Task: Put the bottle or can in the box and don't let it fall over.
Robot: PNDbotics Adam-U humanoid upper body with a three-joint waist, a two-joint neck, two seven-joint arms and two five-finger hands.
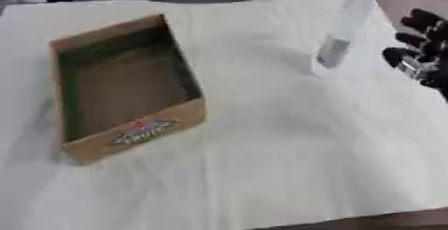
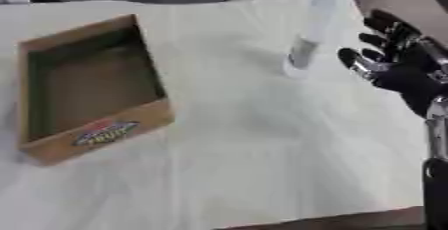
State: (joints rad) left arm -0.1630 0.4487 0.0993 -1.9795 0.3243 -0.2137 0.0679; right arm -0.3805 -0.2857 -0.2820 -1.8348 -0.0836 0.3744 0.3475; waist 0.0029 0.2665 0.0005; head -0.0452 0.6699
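The right hand (image 2: 398, 69) hangs with its fingers (image 2: 360, 60) spread apart and curled toward the clear bottle (image 2: 313, 24), which stands upright on the white cloth (image 2: 245, 164) just to the hand's left, not yet touched. This looks like the reach before the grasp: next the fingers must close round the bottle without tipping it, then carry it to the cardboard box (image 1: 92, 146), which is empty and far off to the hand's left.
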